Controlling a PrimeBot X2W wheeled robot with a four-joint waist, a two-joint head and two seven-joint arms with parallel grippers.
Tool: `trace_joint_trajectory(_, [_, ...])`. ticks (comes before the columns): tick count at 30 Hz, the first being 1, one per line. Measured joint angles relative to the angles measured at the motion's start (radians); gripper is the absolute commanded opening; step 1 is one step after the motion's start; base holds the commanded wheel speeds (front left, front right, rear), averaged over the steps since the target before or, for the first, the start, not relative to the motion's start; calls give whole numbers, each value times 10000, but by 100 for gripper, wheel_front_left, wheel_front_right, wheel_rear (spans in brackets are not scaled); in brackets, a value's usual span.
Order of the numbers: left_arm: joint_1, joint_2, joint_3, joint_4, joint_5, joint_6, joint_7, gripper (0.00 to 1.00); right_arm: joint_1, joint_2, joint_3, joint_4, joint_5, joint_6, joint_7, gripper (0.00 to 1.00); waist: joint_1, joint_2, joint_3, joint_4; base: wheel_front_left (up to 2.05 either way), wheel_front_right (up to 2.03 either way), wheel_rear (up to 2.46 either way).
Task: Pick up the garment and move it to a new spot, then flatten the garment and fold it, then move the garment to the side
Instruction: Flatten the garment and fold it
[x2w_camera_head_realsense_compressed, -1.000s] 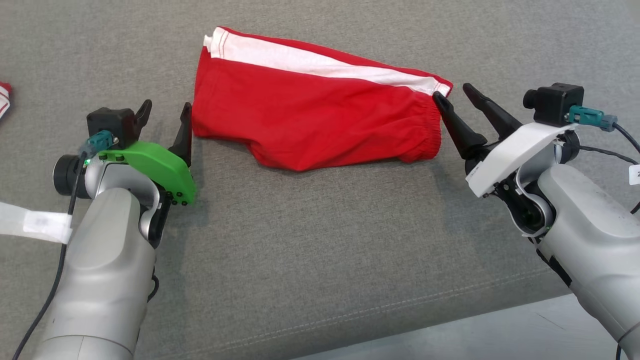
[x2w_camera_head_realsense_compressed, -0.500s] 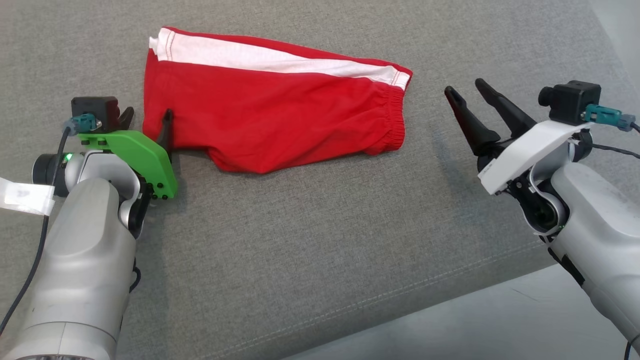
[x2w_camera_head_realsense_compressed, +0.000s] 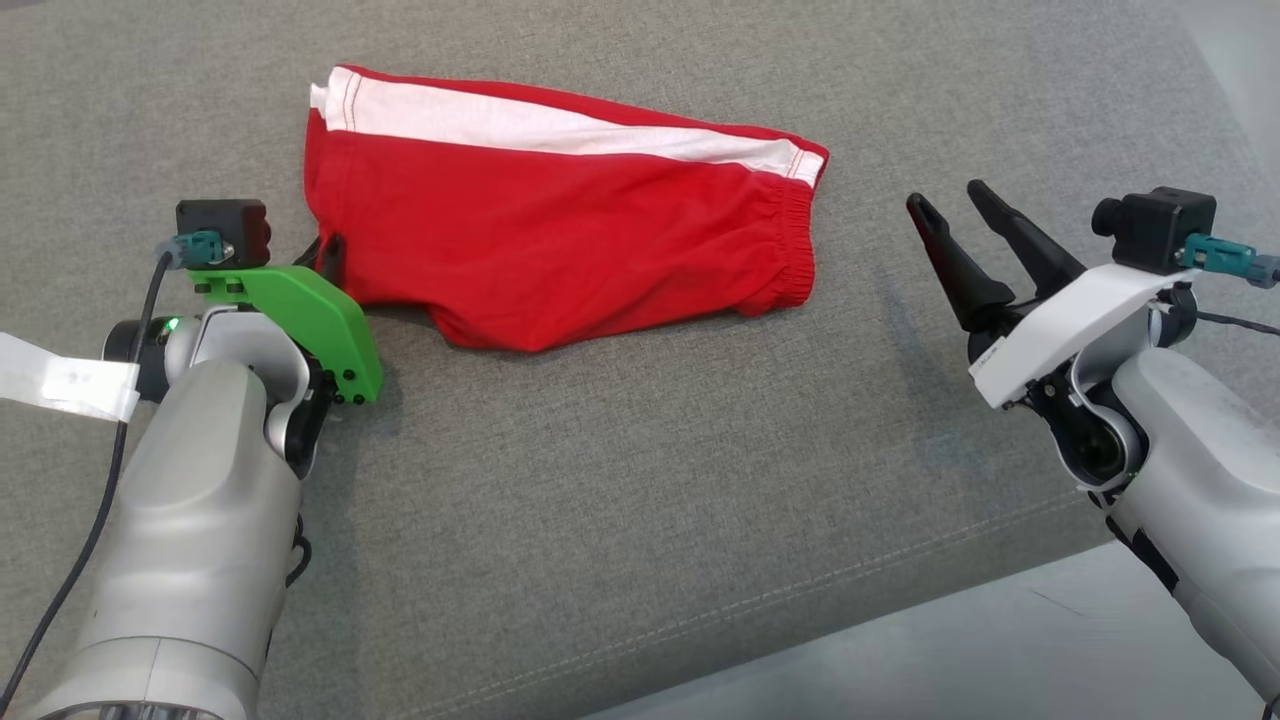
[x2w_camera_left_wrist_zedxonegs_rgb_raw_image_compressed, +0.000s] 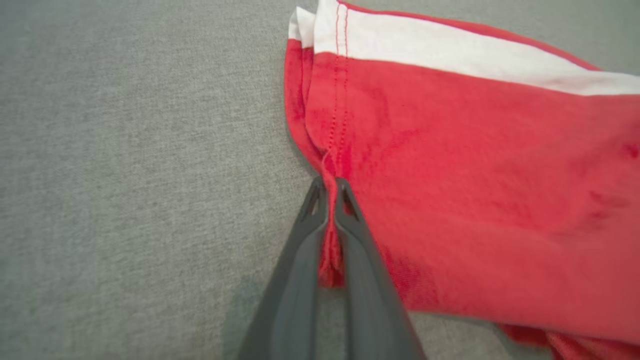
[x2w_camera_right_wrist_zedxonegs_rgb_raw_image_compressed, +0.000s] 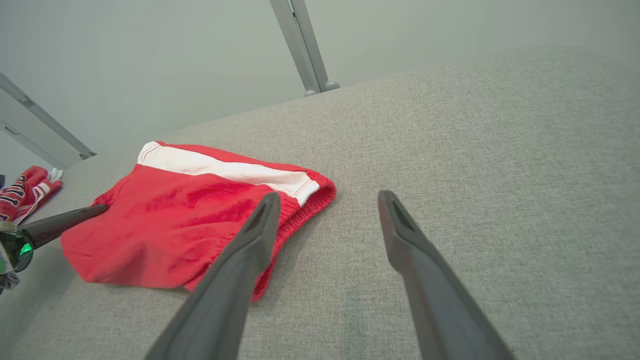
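Wide grey woven surface (x2w_camera_head_realsense_compressed: 620, 480) under everything here, with a stitched seam running near its front edge. On it lies the garment (x2w_camera_head_realsense_compressed: 560, 240): red shorts, folded flat, sitting left of centre in the head view. A white stripe (x2w_camera_head_realsense_compressed: 560, 125) runs along the far edge, and the gathered elastic waistband (x2w_camera_head_realsense_compressed: 790, 245) points toward the robot's right. No logo or print on the shorts that I can make out.

Over to the right gripper (x2w_camera_head_realsense_compressed: 947, 195): fingers spread wide apart, nothing between them, poised over bare surface and well apart from the waistband end.

And the left gripper (x2w_camera_left_wrist_zedxonegs_rgb_raw_image_compressed: 328, 182), that's the busy one. Its fingers are pinched tight on the stitched hem at the garment's left end, with a thin ridge of red cloth squeezed up between the tips, low against the surface.

Out at the left edge of the right wrist view there's a second bundle of cloth (x2w_camera_right_wrist_zedxonegs_rgb_raw_image_compressed: 25, 192), red and white with dark lettering on it, too small and cut off to read. Smallest of all is a white tag (x2w_camera_head_realsense_compressed: 60, 385) wrapped on the left arm's cable. It carries a faint grey mark, perhaps print, but it's illegible.
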Motion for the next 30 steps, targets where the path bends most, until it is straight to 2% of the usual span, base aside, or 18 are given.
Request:
trace_joint_trajectory(10, [347, -94, -82, -100, -203, 0, -527, 0, 271, -54, -2, 81, 19, 0, -77, 100, 0, 0, -361, 214, 0, 0, 0])
trace_joint_trajectory(22, [1661, -278, -94, -589, -711, 4, -1705, 0, 909, -169, -142, 169, 309, 0, -92, 100, 0, 0, -812, 785, 0, 0, 0])
trace_joint_trajectory(30, [2483, -276, -276, -1124, -1066, 245, -1875, 0, 1014, -201, -73, 173, 378, 0, -104, 100, 0, 0, -1054, 1211, 0, 0, 0])
